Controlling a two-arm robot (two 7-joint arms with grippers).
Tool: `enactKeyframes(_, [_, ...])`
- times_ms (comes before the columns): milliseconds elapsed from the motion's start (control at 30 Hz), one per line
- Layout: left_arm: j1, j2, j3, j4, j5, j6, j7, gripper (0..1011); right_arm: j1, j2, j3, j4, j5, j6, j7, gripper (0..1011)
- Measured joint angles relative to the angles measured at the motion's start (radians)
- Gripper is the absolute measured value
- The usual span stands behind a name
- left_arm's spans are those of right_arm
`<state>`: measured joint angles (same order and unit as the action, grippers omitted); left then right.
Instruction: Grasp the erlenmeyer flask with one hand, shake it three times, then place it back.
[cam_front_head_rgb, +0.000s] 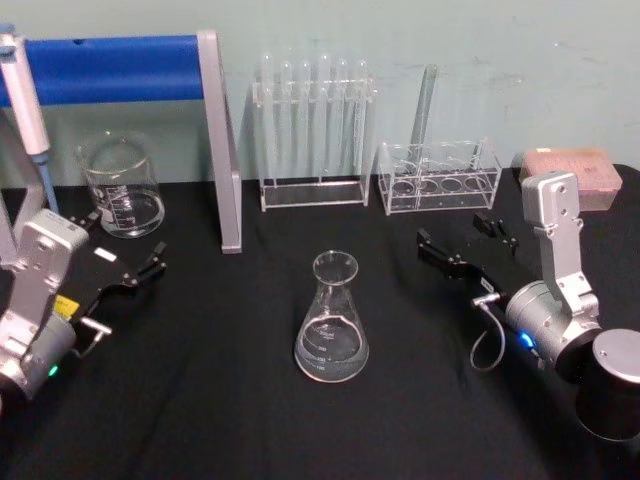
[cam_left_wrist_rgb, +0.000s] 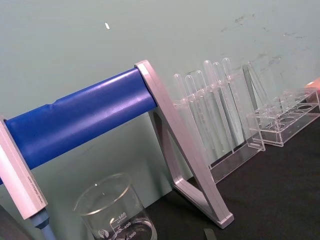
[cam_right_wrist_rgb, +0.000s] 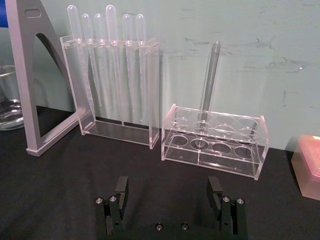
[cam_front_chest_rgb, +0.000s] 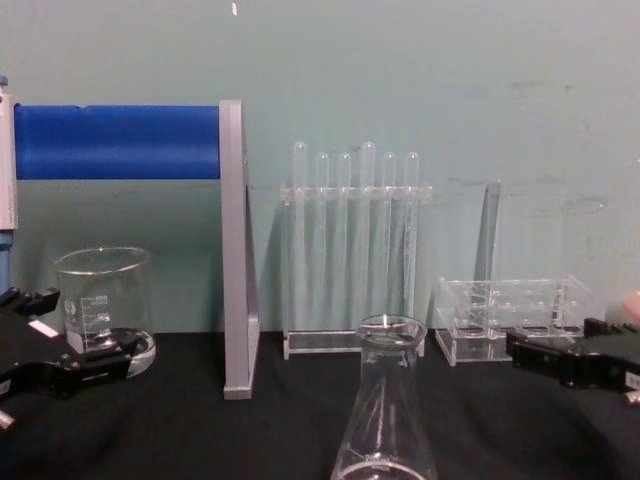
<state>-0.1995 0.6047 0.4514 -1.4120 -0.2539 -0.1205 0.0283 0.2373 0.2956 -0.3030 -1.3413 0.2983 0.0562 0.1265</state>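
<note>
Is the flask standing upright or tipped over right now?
Upright: the erlenmeyer flask rests on its wide base on the black table, neck up, ungripped.

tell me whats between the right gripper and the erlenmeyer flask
Nothing: in the head view, bare black tablecloth separates the open right gripper from the erlenmeyer flask.

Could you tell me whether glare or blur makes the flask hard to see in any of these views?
Head view: the erlenmeyer flask stands out clearly against the black tablecloth, with soft highlights on rim and base. Chest view: the flask is close and cut off at the bottom edge, its glass faint against the wall.
</note>
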Motion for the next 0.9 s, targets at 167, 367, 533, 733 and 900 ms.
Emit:
enactKeyframes(167, [0.000,0.000,0.000,0.000,0.000,0.000,0.000,1001,0.000,0.000,-0.001,-0.001,0.000,0.000,-0.001,1000])
enactKeyframes(367, [0.000,0.000,0.000,0.000,0.000,0.000,0.000,1001,0.000,0.000,-0.001,-0.001,0.001,-0.001,-0.002,1000])
enactKeyframes(533, [0.000,0.000,0.000,0.000,0.000,0.000,0.000,1001,0.000,0.000,-0.001,-0.001,0.001,-0.001,-0.002,1000])
enactKeyframes(733, [0.000,0.000,0.000,0.000,0.000,0.000,0.000,1001,0.000,0.000,-0.001,-0.001,0.002,-0.001,-0.002,1000])
enactKeyframes(900, [0.000,0.000,0.000,0.000,0.000,0.000,0.000,1001,0.000,0.000,-0.001,-0.001,0.002,-0.001,-0.002,1000])
